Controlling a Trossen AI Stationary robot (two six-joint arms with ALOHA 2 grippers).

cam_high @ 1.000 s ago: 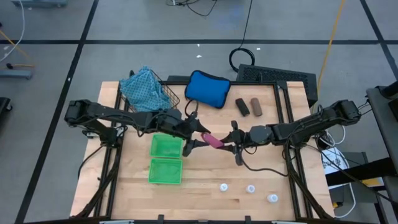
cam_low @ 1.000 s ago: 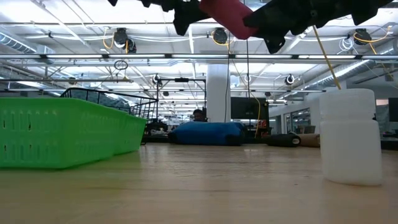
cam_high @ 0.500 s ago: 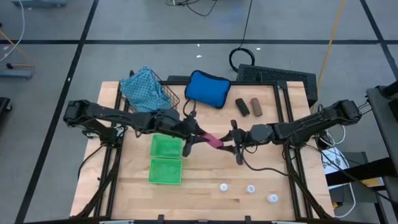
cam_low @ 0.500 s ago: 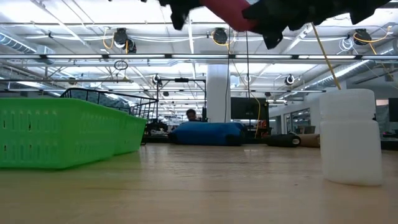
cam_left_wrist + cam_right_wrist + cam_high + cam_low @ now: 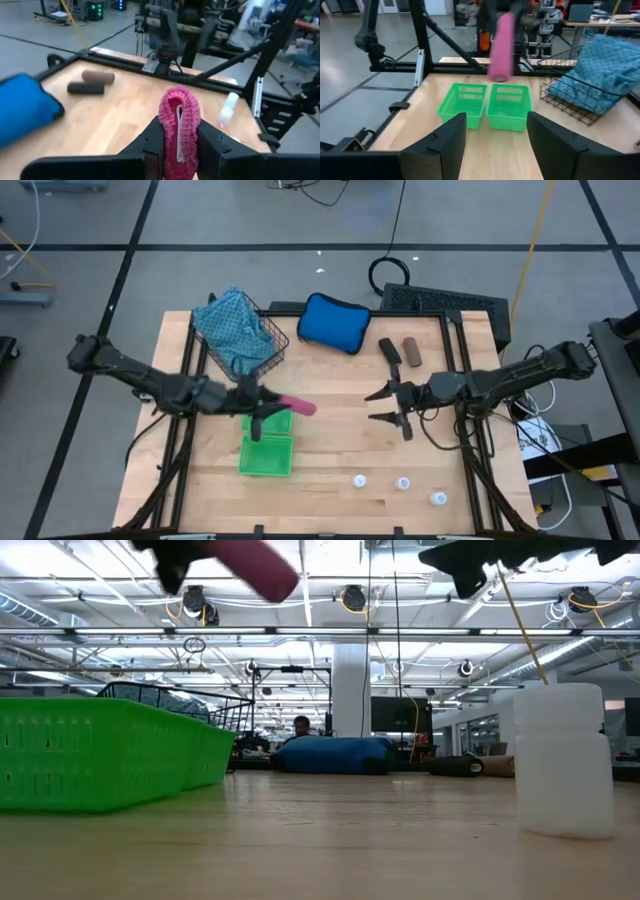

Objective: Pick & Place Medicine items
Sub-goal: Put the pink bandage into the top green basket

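Wooden tabletop (image 5: 330,450), pink piece (image 5: 297,406) carried above green baskets (image 5: 267,438).
Left gripper (image 5: 262,414) jaws pinch it; lower squarely over one basket before letting go. Right gripper (image 5: 385,405) jaws spread, empty.

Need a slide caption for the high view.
Left gripper holds the pink piece above the green baskets; right gripper open nearby.

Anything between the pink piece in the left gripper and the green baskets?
Nothing visible. The left gripper holds the pink piece in the air by the far green basket; both baskets look open-topped and empty. The right gripper is open, off to the side.
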